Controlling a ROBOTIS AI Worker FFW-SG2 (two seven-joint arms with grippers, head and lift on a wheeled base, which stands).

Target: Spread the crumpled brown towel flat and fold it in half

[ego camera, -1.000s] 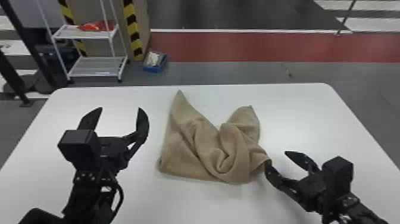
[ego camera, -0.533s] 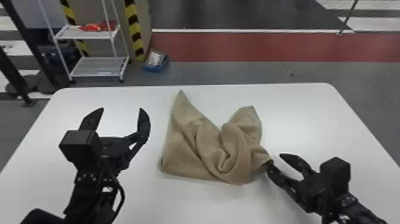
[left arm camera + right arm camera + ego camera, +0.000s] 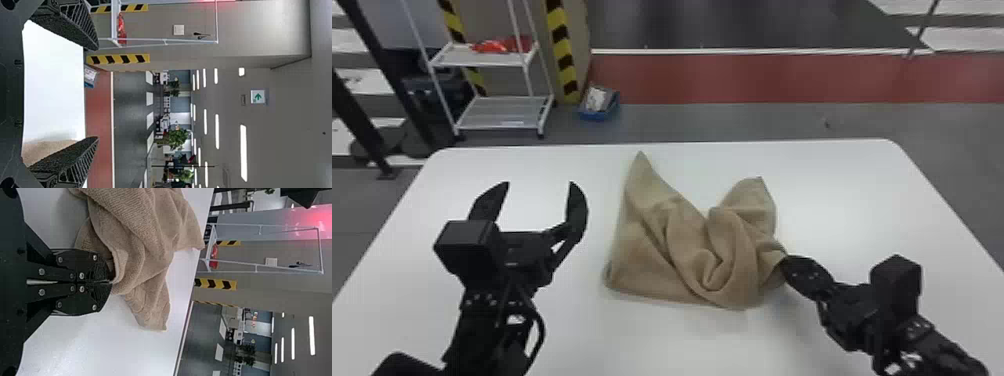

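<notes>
Right gripper (image 3: 784,261) is clamping the brown towel (image 3: 652,255);
left of the towel, the left gripper (image 3: 539,184) is hovering, 2 fingers standing apart.

In the left wrist view, a square white sign (image 3: 257,96) is showing a green arrow, which is pointing toward the side where the white rack (image 3: 524,62) is standing. Yellow-and-black warning stripes (image 3: 562,50) are running in two upright bands on the grey-beige wall (image 3: 258,29) by the rack: one band is passing behind the rack's shelves, and the other is standing just beside the rack. Both wrist views are showing these stripes too. A small white plate (image 3: 178,29) is sitting on the same wall, and any marks on it are staying too small to read. No words or numbers are showing readably.
</notes>
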